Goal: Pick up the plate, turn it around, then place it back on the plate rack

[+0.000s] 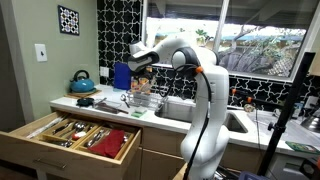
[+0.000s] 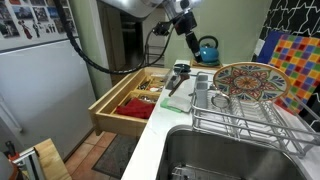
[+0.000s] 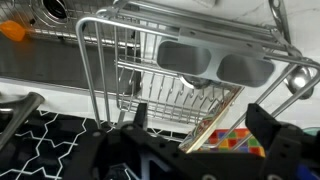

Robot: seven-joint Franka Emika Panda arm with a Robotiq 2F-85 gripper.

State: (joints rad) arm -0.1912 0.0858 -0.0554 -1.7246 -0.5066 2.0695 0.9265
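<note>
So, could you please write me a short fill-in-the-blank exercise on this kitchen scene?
1. The plate rack holds exactly ____ plate.
2. The gripper hangs clear of it, holding ____.
3. The cutlery drawer stands ____, not shut.
Missing words: one; nothing; open.

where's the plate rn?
The plate stands upright in the plate rack at the right of an exterior view, just behind the sink and right of the teal kettle.
</note>
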